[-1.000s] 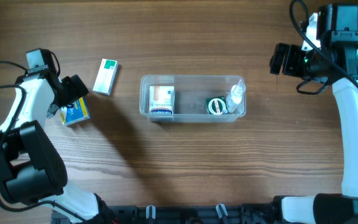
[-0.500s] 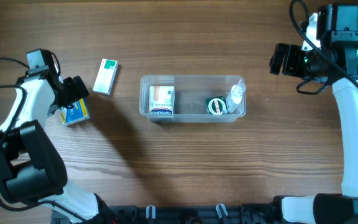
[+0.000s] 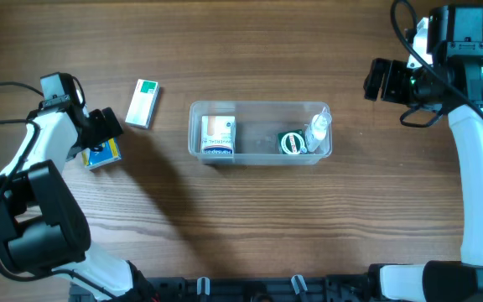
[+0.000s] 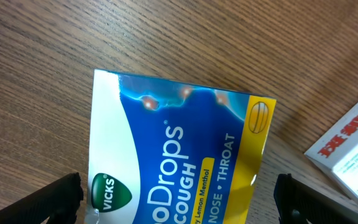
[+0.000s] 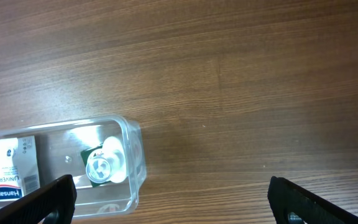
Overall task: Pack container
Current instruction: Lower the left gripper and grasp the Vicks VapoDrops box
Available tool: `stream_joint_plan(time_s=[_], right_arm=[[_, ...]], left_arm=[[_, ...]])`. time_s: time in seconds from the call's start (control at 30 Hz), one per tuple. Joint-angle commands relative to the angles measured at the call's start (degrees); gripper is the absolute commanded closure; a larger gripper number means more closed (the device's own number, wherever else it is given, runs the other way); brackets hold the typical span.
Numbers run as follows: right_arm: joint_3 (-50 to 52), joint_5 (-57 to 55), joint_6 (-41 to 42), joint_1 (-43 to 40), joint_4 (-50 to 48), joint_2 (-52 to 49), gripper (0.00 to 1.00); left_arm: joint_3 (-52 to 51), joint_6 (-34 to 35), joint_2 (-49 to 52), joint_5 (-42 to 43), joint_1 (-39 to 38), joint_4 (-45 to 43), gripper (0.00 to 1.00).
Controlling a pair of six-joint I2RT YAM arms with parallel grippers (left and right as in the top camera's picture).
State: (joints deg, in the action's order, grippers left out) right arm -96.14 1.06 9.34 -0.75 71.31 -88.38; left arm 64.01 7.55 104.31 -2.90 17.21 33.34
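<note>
Left gripper (image 3: 101, 132) sits low at the far left of the table (image 3: 250, 226), right over a blue Vicks cough-drop box (image 3: 103, 152). In the left wrist view its fingers (image 4: 58, 200) are spread wide, one past each long side of the box (image 4: 179, 155). Cannot tell whether they touch it, and nothing is clamped.

A corner of a white box with red print (image 4: 353, 146) shows just beside the Vicks box, at that view's right edge.

The green-and-white box (image 3: 142, 103) lies flat on the wood just up and right of the left gripper, apart from everything.

The container (image 3: 258, 105) is mid-table, long side running left-right, upright. Inside:
- Hansaplast box (image 3: 219, 137) at the left end
- round green-and-white item (image 3: 291, 143) toward the right end
- small clear bottle (image 3: 318, 128) in the right-end corner, tilted, just beside the round item

The right wrist view shows that same right end (image 5: 137, 167) with the bottle cap (image 5: 107, 167) and the Hansaplast box (image 5: 5, 177).

Right gripper (image 3: 384, 80) hangs well off to the right of the container — fingers (image 5: 45, 199) wide apart, holding nothing.
</note>
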Motion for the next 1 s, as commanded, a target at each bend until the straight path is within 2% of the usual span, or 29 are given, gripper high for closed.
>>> stream_joint_plan(time_s=[0.0, 0.33, 0.8, 0.97], right_arm=[[-0.9, -0.1, 0.2, 0.0, -0.1, 0.4, 0.00], [-0.9, -0.1, 0.2, 0.0, -0.1, 0.4, 0.00], [-0.9, -0.1, 0.2, 0.0, -0.1, 0.4, 0.00], [-0.9, -0.1, 0.2, 0.0, -0.1, 0.4, 0.00]], left_arm=[[-0.4, -1.1, 2.4, 0.9, 0.3, -0.5, 0.00], [-0.4, 0.6, 5.3, 0.9, 0.3, -1.4, 0.00], [-0.4, 3.4, 5.3, 1.0, 0.3, 4.1, 0.00], [-0.4, 3.4, 5.3, 0.9, 0.3, 4.5, 0.04]])
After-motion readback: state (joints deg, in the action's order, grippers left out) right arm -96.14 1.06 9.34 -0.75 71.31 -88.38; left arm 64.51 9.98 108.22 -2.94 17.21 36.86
